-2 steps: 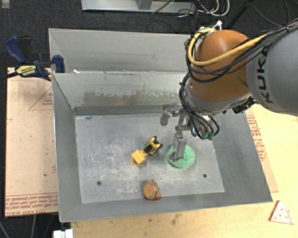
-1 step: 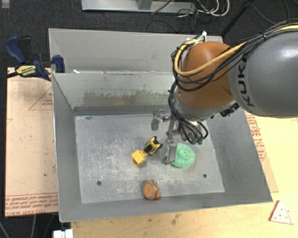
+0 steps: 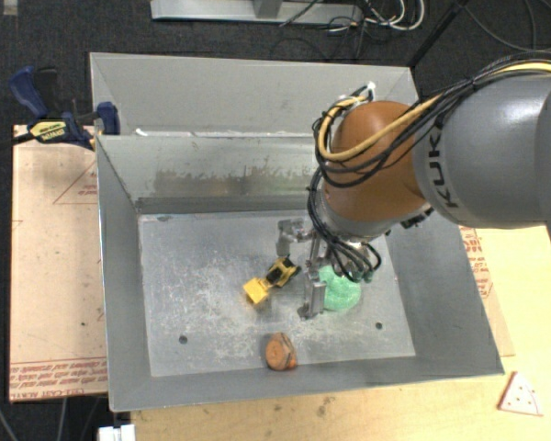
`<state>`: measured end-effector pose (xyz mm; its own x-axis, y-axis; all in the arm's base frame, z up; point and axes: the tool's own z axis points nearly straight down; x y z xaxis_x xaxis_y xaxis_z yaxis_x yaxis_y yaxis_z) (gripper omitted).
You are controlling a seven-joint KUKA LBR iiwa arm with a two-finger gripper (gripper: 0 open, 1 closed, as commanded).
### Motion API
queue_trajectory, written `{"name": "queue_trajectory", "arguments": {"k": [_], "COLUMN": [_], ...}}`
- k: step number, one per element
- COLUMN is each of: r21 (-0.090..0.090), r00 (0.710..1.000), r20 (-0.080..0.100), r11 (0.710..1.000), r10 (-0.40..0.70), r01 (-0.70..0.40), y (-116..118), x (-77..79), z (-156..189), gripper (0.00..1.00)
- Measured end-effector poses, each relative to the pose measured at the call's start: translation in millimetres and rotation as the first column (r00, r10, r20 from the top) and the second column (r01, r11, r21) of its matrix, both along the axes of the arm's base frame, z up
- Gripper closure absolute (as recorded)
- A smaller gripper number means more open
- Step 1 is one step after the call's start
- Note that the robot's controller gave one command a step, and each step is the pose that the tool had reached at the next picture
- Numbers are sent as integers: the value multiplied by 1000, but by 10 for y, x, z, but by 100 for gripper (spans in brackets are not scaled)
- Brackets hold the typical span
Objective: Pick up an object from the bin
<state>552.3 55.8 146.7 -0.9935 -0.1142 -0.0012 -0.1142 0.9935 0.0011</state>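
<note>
1. Three loose things lie in the grey bin (image 3: 119, 274): one yellow-and-black toy vehicle (image 3: 266, 283), one pale green lump (image 3: 342, 294), and one brown-orange lump (image 3: 279, 351).
2. The bin floor is bare scuffed metal with sloped walls. Beyond the far wall is dark flooring with cables.
3. The gripper (image 3: 299, 272) is low over the floor's centre, fingers spread wide with nothing clamped. The toy's right end sits just left of the gap. The green lump is just right of the near finger; contact is uncertain.
4. The left half of the floor is open. The brown lump sits close to the near wall, well apart from the others.
</note>
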Motion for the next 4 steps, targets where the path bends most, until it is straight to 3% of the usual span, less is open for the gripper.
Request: {"name": "queue_trajectory", "arguments": {"k": [1, 2, 3, 4], "r21": [-1, -1, 1, -3], "r00": [992, 987, 984, 920], "r20": [3, 4, -2, 8], "r11": [992, 987, 984, 920], "r10": [124, 158, 181, 392], "r01": [-124, -158, -181, -392], "y": [35, 53, 26, 159], "x": [34, 64, 58, 169], "z": [-250, -304, -139, -42], "gripper": [0, 0, 0, 0]}}
